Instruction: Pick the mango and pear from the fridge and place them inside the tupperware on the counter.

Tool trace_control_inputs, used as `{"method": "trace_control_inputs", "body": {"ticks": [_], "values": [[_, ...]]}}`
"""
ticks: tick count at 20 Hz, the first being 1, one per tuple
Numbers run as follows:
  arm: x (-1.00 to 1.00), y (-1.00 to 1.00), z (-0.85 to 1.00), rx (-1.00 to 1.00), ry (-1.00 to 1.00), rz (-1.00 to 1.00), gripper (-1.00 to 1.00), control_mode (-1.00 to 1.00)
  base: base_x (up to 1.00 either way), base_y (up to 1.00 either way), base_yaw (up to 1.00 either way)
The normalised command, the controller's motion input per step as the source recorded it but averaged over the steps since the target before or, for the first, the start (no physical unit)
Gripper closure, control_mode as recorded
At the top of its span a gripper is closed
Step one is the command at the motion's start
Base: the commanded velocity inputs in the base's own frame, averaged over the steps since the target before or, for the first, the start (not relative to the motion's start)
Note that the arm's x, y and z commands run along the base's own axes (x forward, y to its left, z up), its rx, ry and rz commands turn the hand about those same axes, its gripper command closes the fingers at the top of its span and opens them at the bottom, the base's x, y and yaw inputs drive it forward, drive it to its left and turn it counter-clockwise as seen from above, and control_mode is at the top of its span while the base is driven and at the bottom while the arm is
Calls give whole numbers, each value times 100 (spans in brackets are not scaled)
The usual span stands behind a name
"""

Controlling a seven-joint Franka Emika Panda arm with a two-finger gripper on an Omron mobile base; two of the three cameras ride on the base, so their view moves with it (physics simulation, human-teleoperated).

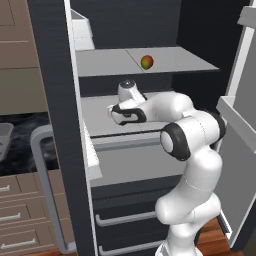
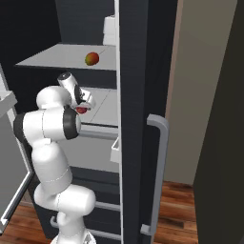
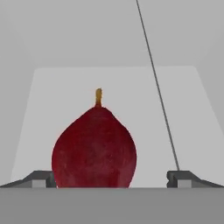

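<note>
Hand view showed the gripper (image 3: 109,178) spread wide around the dark red pear (image 3: 94,148), left fingertip (image 3: 39,178) touching it, right well clear. The pear lay on its side on the fridge's (image 1: 55,125) middle shelf (image 1: 100,117); the mango (image 1: 147,62) lay above.

You see: pear (image 3: 94,148) deep red w/ orange-brown stem; mango (image 1: 146,62) red-green-yellow; fridge (image 1: 55,100) dark charcoal, shelves (image 1: 150,60) light grey; counter (image 1: 20,145) black w/ white marbling
</note>
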Motion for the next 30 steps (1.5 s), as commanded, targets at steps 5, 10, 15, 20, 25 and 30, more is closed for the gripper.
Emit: {"method": "trace_control_inputs", "body": {"ticks": [5, 10, 15, 20, 25, 30], "values": [[24, 3, -18, 0, 0, 0, -100, -100, 0, 0, 0], [10, 7, -19, 0, 0, 0, -100, -100, 0, 0, 0], [0, 8, -28, 0, 0, 0, -100, -100, 0, 0, 0], [0, 9, -30, 0, 0, 0, 100, -100, 0, 0, 0], [-16, 1, -15, 0, -10, 0, 100, -100, 0, 0, 0], [-84, -1, -1, 0, -26, -7, 100, -100, 0, 0, 0]]}}
